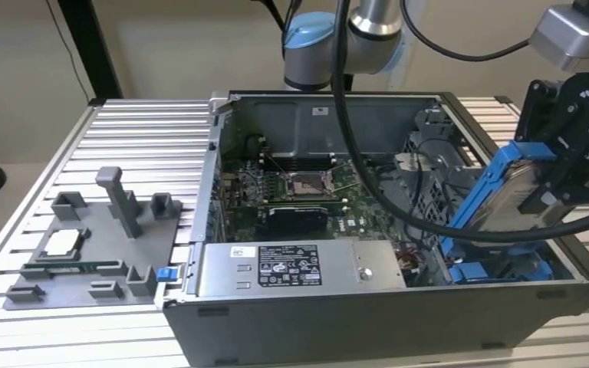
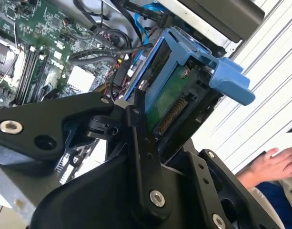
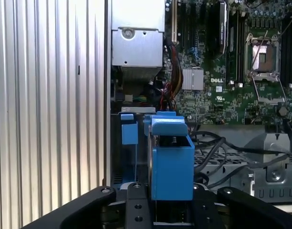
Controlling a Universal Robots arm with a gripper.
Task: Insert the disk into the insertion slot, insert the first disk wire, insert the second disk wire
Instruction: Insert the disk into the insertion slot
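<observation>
Lighting's soft and even in the exterior view, barely any hard shadows on the table; the case is dimmer inside. In both wrist views the ribbed table blows out into glary white stripes, and the black fingers look murky.

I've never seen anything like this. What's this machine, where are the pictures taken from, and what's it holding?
This is a robot arm working over an open computer case on a ribbed table. The exterior view looks on from outside; both wrist views ride on the arm. Its jaws are shut on the disk, a hard drive in a blue carrier, held tilted over the insertion slot. A grey parts tray lies on the exterior view's left. A person's hand shows in the second wrist view.
</observation>
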